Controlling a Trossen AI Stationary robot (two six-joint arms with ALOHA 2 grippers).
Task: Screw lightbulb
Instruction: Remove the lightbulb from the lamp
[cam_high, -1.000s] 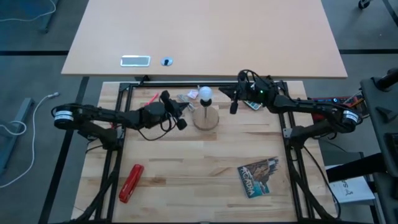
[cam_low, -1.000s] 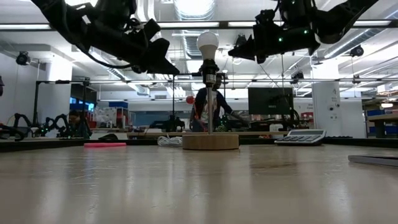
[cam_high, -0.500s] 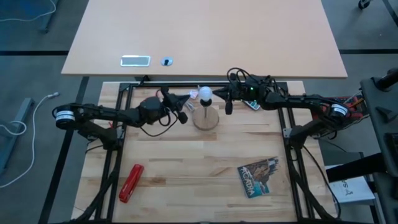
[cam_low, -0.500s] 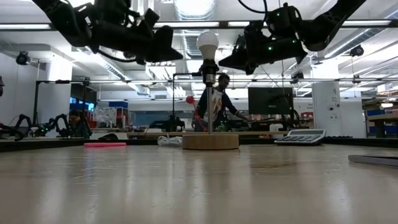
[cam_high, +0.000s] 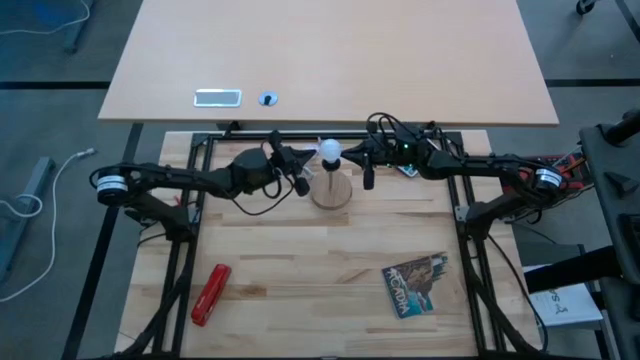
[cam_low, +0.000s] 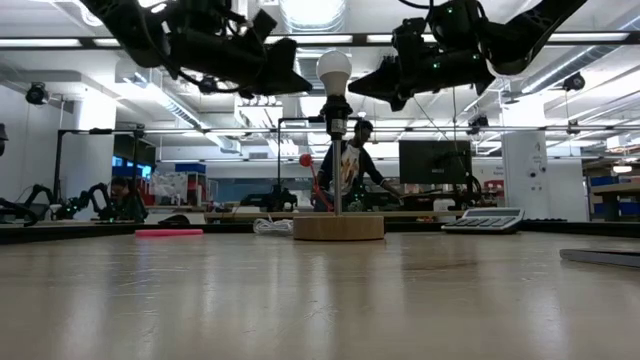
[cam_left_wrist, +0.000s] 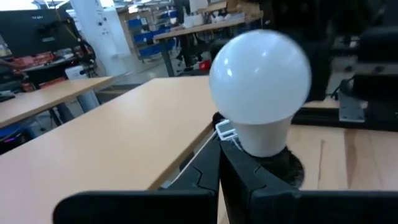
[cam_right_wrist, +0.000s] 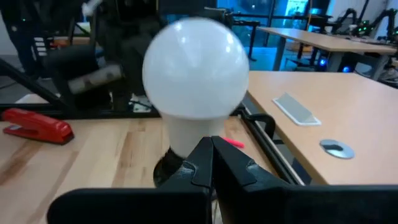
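The lightbulb (cam_high: 330, 152) sits upright in the black socket on top of the thin post (cam_low: 338, 165) of the round wooden stand (cam_high: 331, 190), near the back edge of the table (cam_high: 320, 270). From here it looks seated already, though I can't tell how tight the thread is.

My left gripper (cam_high: 300, 170) is just beside the bulb on one side, my right gripper (cam_high: 350, 157) just beside it on the other, both up at bulb height. Fingers on both are pressed shut w/ nothing between them; in both wrist views the closed tips point straight at the bulb's neck, not around it.

What's changed: a sec ago both grippers hung farther out from the bulb, esp. the left, which was lower and back. Now they've closed in from both sides. The bulb and stand haven't moved.

My read: I'm lining up on the bulb, but w/ fingers shut I can't turn it. One pair has to open around the head first.

Farther out: red stapler (cam_high: 210, 294) and a booklet (cam_high: 417, 284) at the table's front, calculator (cam_low: 485, 221) off to the side.
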